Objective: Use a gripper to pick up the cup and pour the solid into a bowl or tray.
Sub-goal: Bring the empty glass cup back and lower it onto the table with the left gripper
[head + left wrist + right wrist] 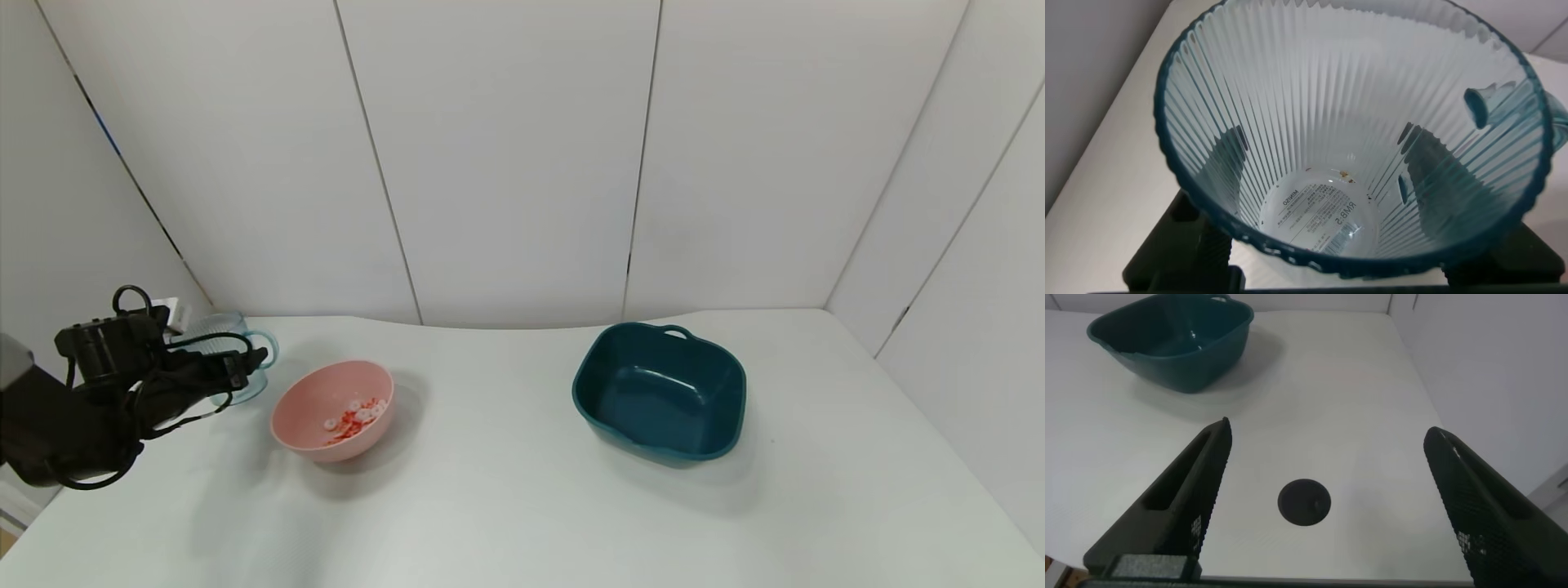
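White panels closed the room on three sides, and a pale tabletop (506,506) ran from the near edge back to them.

Nearest, on the left, the left hand (237,369) reached in low with its cables looped behind. It gripped the cup (237,359) across the body, one finger showing dark through the ribbed wall on either side in the left wrist view, so it was closed about as far as the cup allowed. The cup (1347,139) looked empty down to the label on its base, apart from a speck or two. I could not tell whether its base rested on the tabletop or hung just above it.

Just beside it toward the middle sat the bowl (304,412), with the solid (355,415) heaped on its inner slope, so the pour looked done.

What worried me from there: the cup stood close to the left edge and the back corner, so a careless release or a tilted set-down could tip it or roll it off. A sideways swing of the arm could also clip the bowl and scatter the rings.

Farther right, well apart, stood the empty teal basin (661,396). The right hand (1323,502) hung over bare tabletop with its fingers spread wide, holding nothing, near a dark round spot (1304,502).
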Tool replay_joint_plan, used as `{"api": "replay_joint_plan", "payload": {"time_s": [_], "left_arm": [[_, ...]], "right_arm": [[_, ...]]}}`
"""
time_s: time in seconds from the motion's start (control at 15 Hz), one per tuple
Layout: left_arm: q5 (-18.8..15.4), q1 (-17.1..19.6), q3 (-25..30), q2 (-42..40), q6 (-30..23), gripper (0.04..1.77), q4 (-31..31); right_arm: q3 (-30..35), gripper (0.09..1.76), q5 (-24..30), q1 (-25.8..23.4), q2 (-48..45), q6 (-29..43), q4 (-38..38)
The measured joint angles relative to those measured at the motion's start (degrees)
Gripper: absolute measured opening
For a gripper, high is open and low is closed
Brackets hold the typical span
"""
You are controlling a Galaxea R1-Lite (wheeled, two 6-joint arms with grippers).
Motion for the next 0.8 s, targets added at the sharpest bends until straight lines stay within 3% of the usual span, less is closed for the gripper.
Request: {"api": "replay_joint_plan", "payload": {"time_s": [0.8], "left_arm": [[-0.26, 0.78, -1.99, 4.63, 0.13, 1.33, -2.24]], "right_arm": [[-0.05, 1.71, 0.00, 0.00, 0.24, -0.02, 0.06]]}}
